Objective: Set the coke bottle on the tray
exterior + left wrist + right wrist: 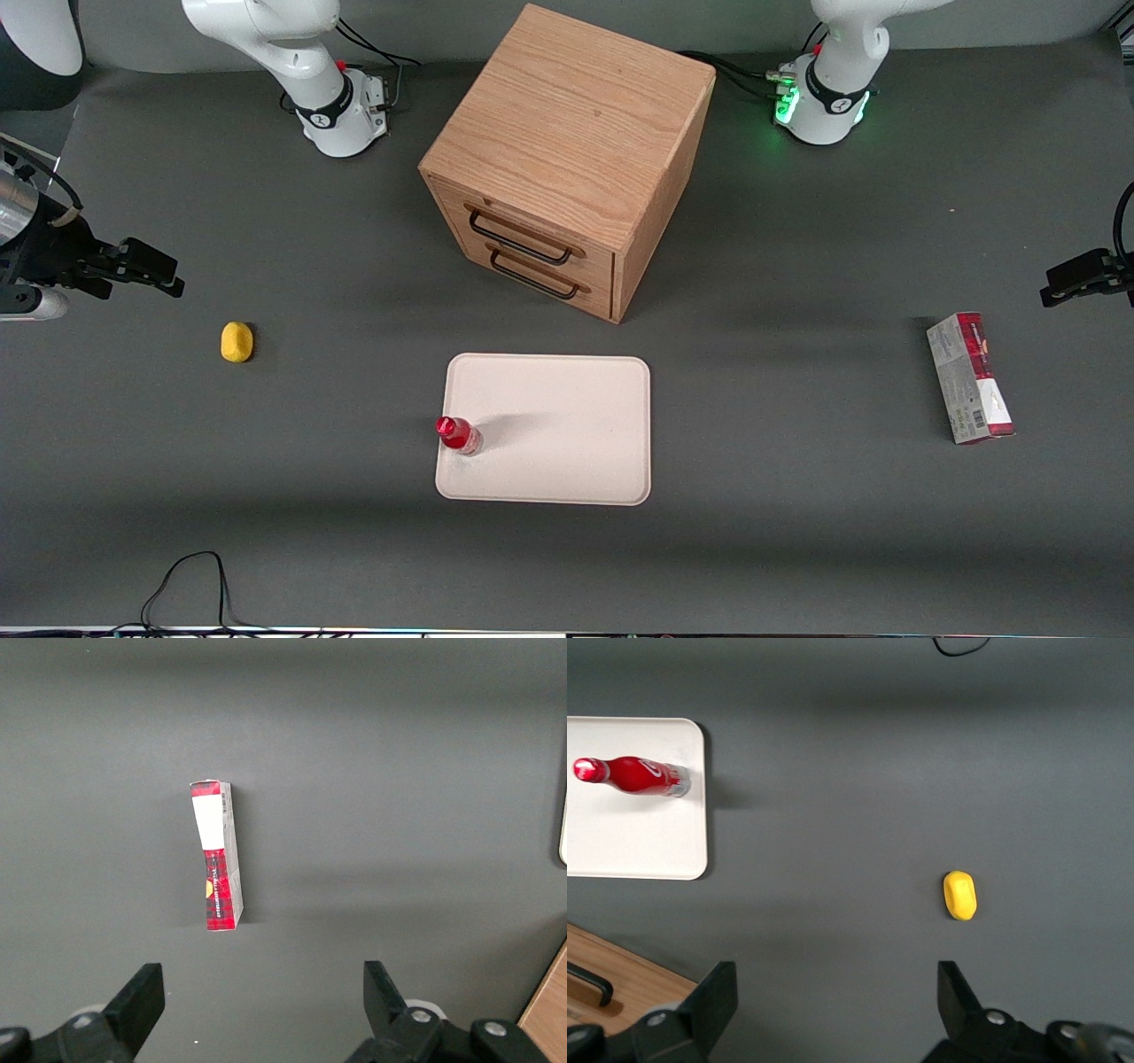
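At the working arm's end of the bench [797, 549] the claw [146, 266] hangs above the surface with its fingers spread wide and nothing between them, well apart from the tray. Next comes the yellow lump [236, 342], lying alone on the bench. Then the coke bottle [458, 435] stands upright on the tray [567, 443], just inside the tray's edge that faces the working arm and toward the corner nearer the front camera. So the placement looks done.

The risk I see is the bottle's spot: it is narrow, stands tall and sits right by the low rim, so a knock to the tray or bench could tip it over the edge.

The wooden drawer cabinet [567, 159] stands farther from the camera than the tray, and the carton [970, 378] lies toward the parked arm's end.
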Action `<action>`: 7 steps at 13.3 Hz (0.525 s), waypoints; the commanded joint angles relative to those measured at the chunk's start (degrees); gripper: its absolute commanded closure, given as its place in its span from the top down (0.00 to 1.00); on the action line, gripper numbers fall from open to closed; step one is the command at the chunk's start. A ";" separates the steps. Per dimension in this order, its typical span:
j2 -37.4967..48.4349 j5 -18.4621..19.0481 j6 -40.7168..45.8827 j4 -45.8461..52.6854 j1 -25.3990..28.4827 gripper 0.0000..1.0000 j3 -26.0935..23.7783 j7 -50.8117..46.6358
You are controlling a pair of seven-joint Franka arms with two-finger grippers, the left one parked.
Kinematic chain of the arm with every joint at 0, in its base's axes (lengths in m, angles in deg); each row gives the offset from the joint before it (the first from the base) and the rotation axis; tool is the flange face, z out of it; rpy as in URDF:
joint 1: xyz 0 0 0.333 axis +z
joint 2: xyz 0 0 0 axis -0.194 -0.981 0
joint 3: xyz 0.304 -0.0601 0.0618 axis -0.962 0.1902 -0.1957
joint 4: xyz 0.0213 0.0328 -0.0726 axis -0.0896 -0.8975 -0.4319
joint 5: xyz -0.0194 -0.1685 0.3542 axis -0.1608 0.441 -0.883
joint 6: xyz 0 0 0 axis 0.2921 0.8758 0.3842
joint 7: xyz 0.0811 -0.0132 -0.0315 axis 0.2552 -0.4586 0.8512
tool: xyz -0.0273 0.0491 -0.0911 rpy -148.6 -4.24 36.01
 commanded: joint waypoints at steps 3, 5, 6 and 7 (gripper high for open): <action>0.48 -0.58 -1.62 -1.88 -0.73 1.00 1.07 2.75; 0.13 -0.23 -1.01 -0.04 -0.73 1.00 1.16 3.11; 0.21 0.55 -0.92 0.23 -0.38 1.00 1.16 2.85; 0.21 1.34 -0.83 0.93 -0.20 1.00 1.16 2.85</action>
